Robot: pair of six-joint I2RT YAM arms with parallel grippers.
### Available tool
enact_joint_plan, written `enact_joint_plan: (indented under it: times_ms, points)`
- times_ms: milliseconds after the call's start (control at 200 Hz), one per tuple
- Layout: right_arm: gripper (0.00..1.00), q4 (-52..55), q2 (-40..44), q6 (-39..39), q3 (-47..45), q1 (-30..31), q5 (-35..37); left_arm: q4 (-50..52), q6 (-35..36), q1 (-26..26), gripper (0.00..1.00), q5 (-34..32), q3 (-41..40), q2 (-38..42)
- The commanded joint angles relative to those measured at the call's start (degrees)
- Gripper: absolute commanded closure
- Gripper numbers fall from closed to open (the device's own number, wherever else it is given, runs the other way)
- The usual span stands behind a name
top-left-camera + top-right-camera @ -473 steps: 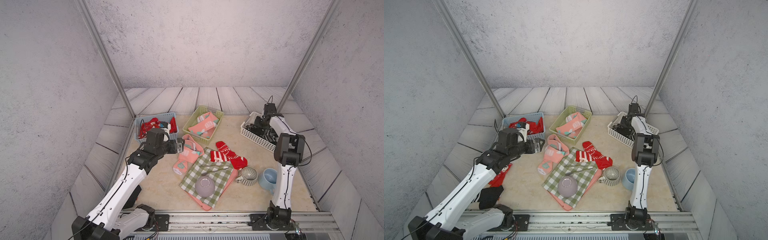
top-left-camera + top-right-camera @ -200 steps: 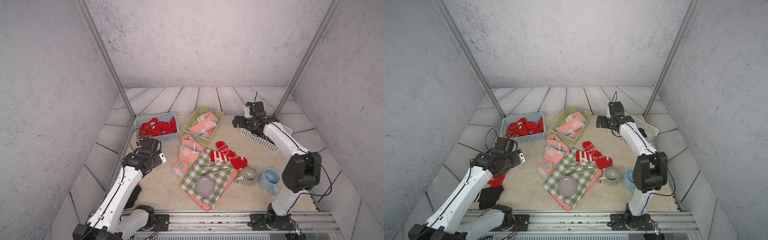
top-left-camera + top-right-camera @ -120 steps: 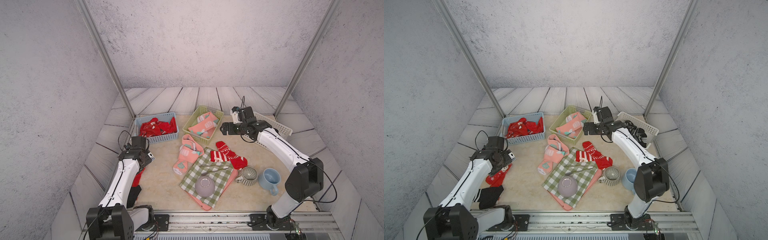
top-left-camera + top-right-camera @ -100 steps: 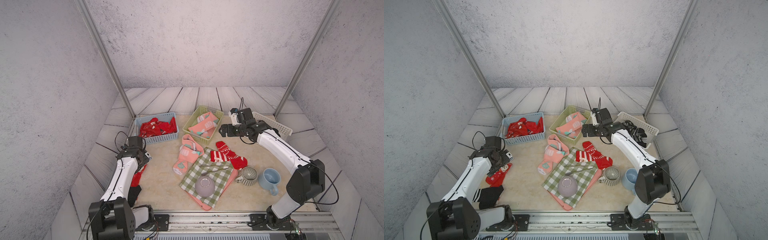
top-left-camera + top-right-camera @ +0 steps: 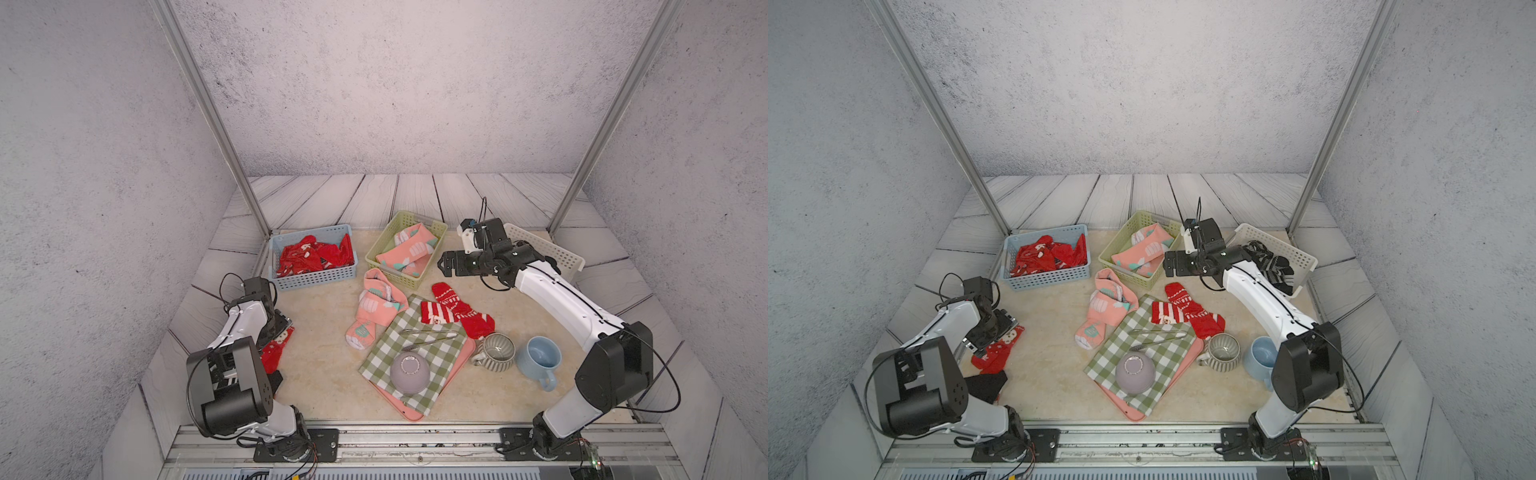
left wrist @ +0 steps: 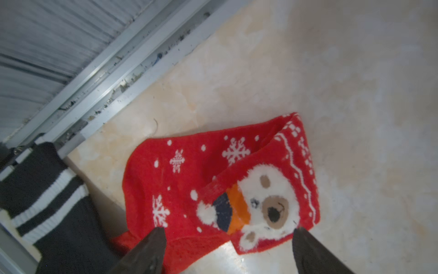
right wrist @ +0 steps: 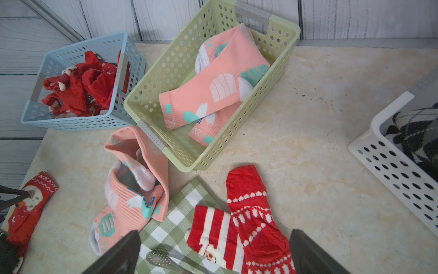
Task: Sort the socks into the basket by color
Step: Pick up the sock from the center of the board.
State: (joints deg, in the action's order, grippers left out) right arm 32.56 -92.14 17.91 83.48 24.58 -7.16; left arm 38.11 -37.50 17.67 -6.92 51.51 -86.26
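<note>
My left gripper (image 6: 227, 239) is low at the table's left edge, open, its fingers straddling a red sock (image 6: 213, 189) with a white bear and snowflakes; in a top view this sock (image 5: 1003, 343) lies beside the arm. A black sock (image 6: 47, 201) with white stripes lies next to it. My right gripper (image 7: 213, 249) hovers open and empty above two red socks (image 5: 453, 311), near the green basket (image 5: 399, 280) that holds pink socks. More pink socks (image 5: 374, 307) lie loose in front of it. The blue basket (image 5: 316, 278) holds red socks, the white basket (image 5: 1304, 257) black-grey ones.
A green checked cloth (image 5: 432, 353) covers a pink tray (image 5: 409, 413) and carries an upturned grey bowl (image 5: 409, 373) and metal tongs (image 5: 428, 334). A striped mug (image 5: 496, 352) and a blue mug (image 5: 540, 359) stand to the right. A metal rail (image 6: 106, 71) borders the left edge.
The left arm pulled back from the blue basket and came down over the red bear sock. The right arm swung from the white basket toward the middle.
</note>
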Motion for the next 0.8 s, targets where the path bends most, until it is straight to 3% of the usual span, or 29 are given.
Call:
enact_joint_plan:
  times_ms: [0,245,520,791]
  points:
    - [0.01,1.2,1.6,-0.4,0.2,0.2,0.3,0.0,0.2,1.3,0.16,1.6,0.1,-1.6]
    - [0.01,0.8,1.5,-0.2,0.1,0.2,0.3,-1.7,0.2,1.8,0.37,2.6,0.0,-4.4]
    - [0.01,0.5,1.7,-0.1,-0.4,0.2,-0.3,-3.4,0.1,1.8,1.0,4.6,-0.8,-4.8]
    - [0.01,-0.2,1.5,0.6,-0.7,0.2,-1.8,-3.4,0.8,0.3,1.0,9.5,-1.9,3.3]
